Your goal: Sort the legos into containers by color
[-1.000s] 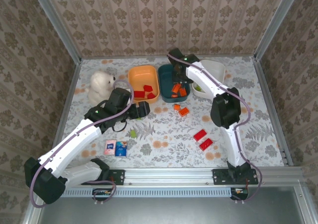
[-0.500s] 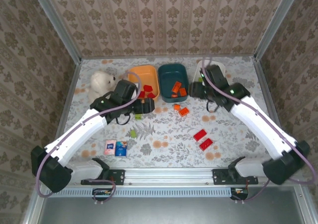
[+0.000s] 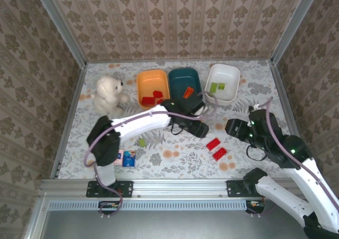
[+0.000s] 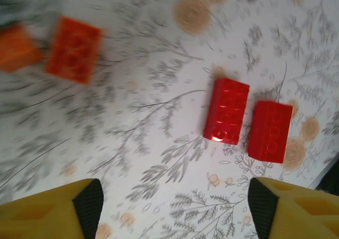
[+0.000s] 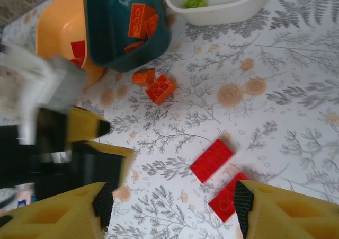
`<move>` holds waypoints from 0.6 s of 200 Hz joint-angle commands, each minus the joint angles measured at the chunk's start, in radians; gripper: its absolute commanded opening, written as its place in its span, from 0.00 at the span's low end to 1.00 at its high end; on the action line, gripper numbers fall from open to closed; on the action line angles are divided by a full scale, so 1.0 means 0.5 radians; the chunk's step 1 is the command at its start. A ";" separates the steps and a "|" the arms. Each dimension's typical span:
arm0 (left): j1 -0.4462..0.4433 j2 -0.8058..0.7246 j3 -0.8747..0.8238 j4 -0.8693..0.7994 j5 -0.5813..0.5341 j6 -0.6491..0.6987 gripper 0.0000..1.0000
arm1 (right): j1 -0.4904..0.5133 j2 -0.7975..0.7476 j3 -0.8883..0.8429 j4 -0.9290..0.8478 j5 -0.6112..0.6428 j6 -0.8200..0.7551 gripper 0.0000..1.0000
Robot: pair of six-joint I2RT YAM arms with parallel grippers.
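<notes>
The left arm (image 3: 139,120) rises from the lower left of the overhead frame and bends at a dark elbow. Its white link then stretches rightward to the centre, where the left tool (image 3: 197,126) points right. Its yellow fingertips (image 4: 79,207) sit in the bottom corners of the wrist view, spread wide. The right arm (image 3: 290,153) folds in the lower right, its forearm reaching up and left. The right tool (image 3: 235,127) points left, its fingers (image 5: 58,210) likewise wide apart.

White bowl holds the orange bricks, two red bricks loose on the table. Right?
No: the white bowl holds light green bricks, per the top external view. Two red bricks do lie loose on the table.
</notes>
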 commanded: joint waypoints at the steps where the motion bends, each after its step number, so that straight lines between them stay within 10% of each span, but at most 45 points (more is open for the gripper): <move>1: -0.096 0.185 0.190 -0.135 0.031 0.198 0.73 | 0.001 -0.105 0.082 -0.232 0.114 0.105 0.65; 120: -0.243 0.669 0.580 -0.188 -0.033 0.259 0.68 | 0.000 -0.452 0.116 -0.243 -0.100 0.206 0.73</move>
